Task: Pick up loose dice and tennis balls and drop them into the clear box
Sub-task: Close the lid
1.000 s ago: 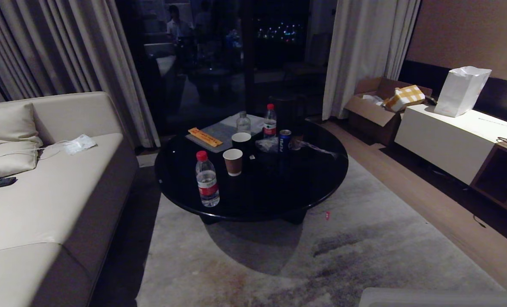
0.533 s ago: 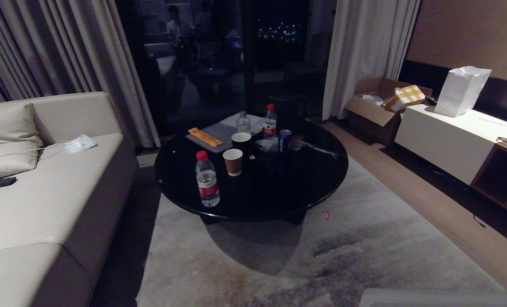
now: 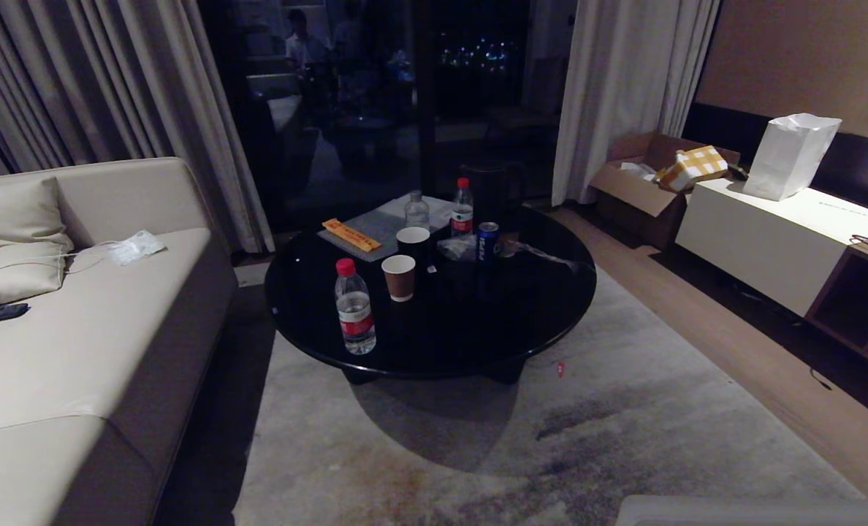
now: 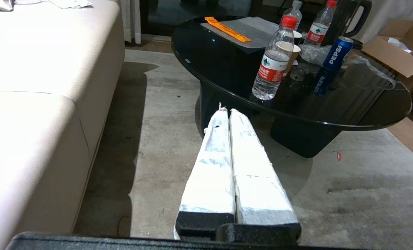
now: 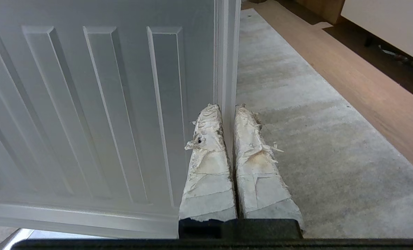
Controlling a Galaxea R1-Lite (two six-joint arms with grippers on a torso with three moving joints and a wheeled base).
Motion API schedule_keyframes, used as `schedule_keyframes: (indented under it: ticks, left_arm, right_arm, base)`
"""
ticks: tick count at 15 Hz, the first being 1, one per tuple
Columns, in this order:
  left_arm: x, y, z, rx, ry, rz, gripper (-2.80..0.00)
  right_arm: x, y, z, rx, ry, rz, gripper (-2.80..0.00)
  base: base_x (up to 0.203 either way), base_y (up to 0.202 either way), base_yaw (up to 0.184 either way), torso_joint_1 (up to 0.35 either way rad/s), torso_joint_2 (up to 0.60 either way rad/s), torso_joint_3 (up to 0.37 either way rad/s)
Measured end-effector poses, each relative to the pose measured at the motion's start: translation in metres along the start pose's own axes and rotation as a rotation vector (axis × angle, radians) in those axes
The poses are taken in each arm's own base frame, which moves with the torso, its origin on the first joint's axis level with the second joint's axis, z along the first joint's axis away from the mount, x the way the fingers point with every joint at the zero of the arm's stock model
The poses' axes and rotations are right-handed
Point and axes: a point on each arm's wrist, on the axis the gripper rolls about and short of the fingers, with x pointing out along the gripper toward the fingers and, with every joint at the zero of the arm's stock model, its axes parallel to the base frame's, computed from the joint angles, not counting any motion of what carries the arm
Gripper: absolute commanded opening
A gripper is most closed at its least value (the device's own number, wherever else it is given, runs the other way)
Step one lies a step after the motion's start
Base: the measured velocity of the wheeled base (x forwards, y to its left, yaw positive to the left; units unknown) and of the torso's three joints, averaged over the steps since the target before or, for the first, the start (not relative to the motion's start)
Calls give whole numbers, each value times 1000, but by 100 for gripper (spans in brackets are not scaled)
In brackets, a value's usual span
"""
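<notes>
No dice, tennis balls or clear box show in any view. My left gripper (image 4: 228, 110) is shut and empty, hanging over the grey carpet (image 4: 158, 139) and pointing towards the black round table (image 4: 383, 111). My right gripper (image 5: 228, 107) is shut on the rim of a flat ribbed whitish lid (image 5: 88, 104), which stands on edge beside its fingers. A pale strip of that lid (image 3: 755, 509) shows at the lower right edge of the head view. Neither arm itself appears in the head view.
The table (image 3: 536, 321) carries water bottles (image 3: 354, 310), paper cups (image 3: 399, 277) and a blue can (image 3: 487, 241). A beige sofa (image 3: 76, 329) runs along the left. A white cabinet (image 3: 770, 241) and a cardboard box (image 3: 646, 186) stand at the right. A small red scrap (image 3: 560, 369) lies on the carpet.
</notes>
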Motion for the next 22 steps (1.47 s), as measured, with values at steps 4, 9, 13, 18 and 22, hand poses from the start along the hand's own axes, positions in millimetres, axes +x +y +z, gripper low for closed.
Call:
schedule_keyframes:
  ticks: [4,9,13,18,22]
  left_arm:
    - [0,0,0,1,1,0,-280]
    - [0,0,0,1,0,0,-280]
    - [0,0,0,1,1,0,-280]
    - [0,0,0,1,0,0,-280]
    - [0,0,0,2,1,0,-280]
  right_arm:
    - [0,0,0,1,0,-1,-280]
    - [0,0,0,1,0,-1,-280]
    - [0,0,0,1,0,-1,-280]
    - [0,0,0,1,0,-1,-280]
    - [0,0,0,1,0,-1,-280]
  base:
    - [0,0,0,0,0,0]
    - [0,0,0,0,0,0]
    - [0,0,0,0,0,0]
    - [0,0,0,0,0,0]
    - [0,0,0,0,0,0]
